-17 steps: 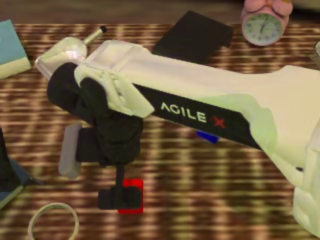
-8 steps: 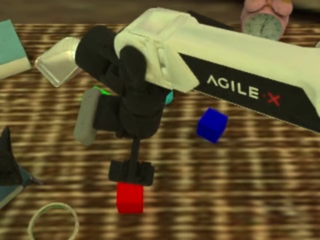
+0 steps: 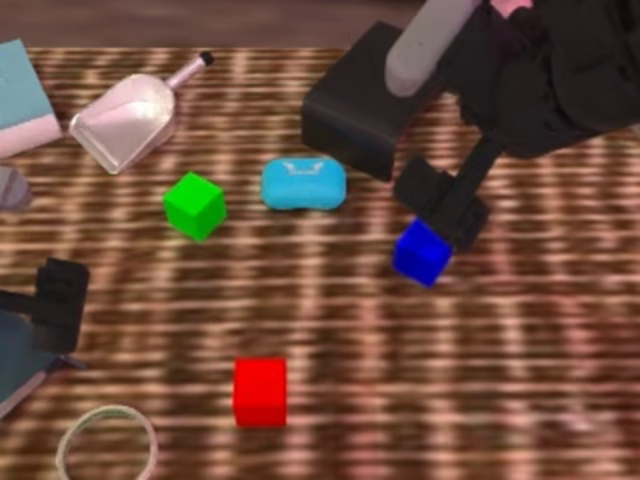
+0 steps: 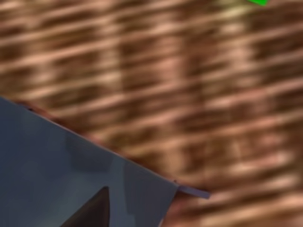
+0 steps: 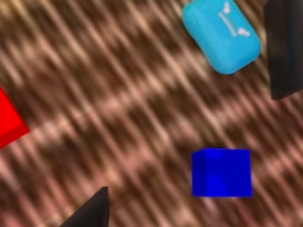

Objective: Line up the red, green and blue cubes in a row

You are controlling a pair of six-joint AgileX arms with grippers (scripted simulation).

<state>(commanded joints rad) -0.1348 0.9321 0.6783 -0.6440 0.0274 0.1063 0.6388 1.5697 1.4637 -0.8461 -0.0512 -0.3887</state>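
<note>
The red cube (image 3: 260,392) rests alone near the front of the table, and its corner shows in the right wrist view (image 5: 8,124). At mid left sits the green cube (image 3: 195,205), with a sliver of it in the left wrist view (image 4: 258,2). Right of centre lies the blue cube (image 3: 422,252) (image 5: 221,172). My right gripper (image 3: 442,205) hovers open just behind the blue cube, holding nothing. One dark fingertip (image 5: 92,210) shows in its wrist view. My left gripper (image 3: 55,305) is moving in open from the left edge.
A light-blue soap bar (image 3: 303,184) (image 5: 221,35) lies between the green and blue cubes. A black box (image 3: 360,105) stands behind it. A clear scoop (image 3: 130,120) and a book (image 3: 20,100) sit at back left, with a ring (image 3: 105,445) and a grey-blue slab (image 4: 71,165) at front left.
My right arm has drawn back from the red cube toward the back right, leaving it on the table. Its gripper now hangs by the blue cube. The green cube and soap are uncovered.
</note>
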